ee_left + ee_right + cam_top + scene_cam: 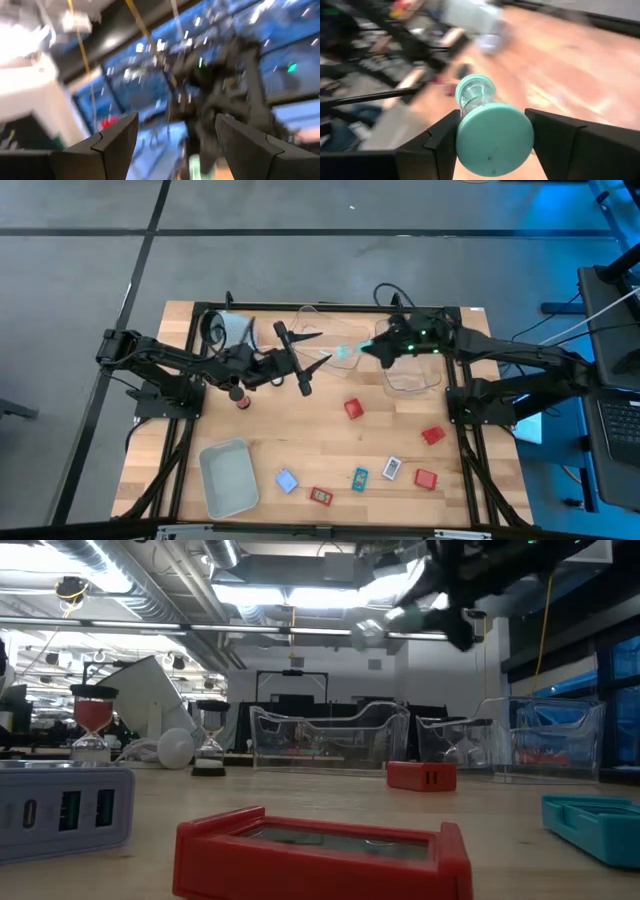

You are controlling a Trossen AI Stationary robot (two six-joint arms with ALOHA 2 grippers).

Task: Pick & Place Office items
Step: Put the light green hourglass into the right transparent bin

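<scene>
Item: teal hourglass (pixel 487 125), clamped between my right gripper (pixel 368 350) fingers and held aloft between the two clear bins (pixel 415 378), I judged for carrying clear of them. My left gripper (pixel 300 360) hung spread and empty nearby. Red blocks (pixel 352 408) lay loose on the table (pixel 300 450).

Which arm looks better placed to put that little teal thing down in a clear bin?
Probably the right. The right gripper already holds the teal hourglass near the clear bins. The left gripper is open and empty.
</scene>
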